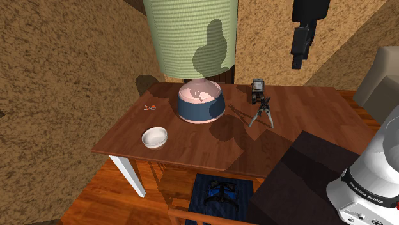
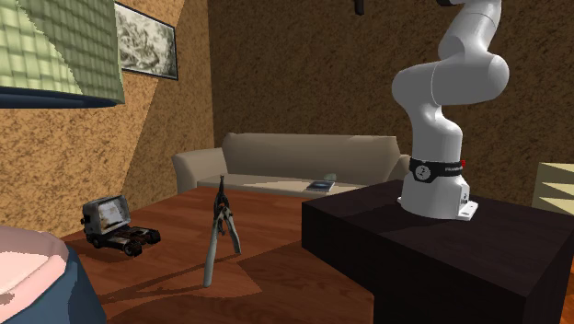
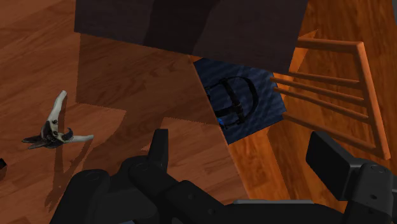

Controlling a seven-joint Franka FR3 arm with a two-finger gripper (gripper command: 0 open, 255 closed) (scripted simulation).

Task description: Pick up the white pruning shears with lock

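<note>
Nothing is grasped yet. The pincer (image 3: 240, 141) hangs high above the worktop (image 1: 307, 118), fingers spread wide and empty. The pruning shears (image 3: 54, 130) stand near a toy truck (image 1: 258, 89), well apart from the pincer. Approach, descent and closing all remain.

Home living room: beige sofa (image 2: 304, 152), framed wall picture (image 2: 145, 39), wooden table (image 1: 192, 144).
</note>
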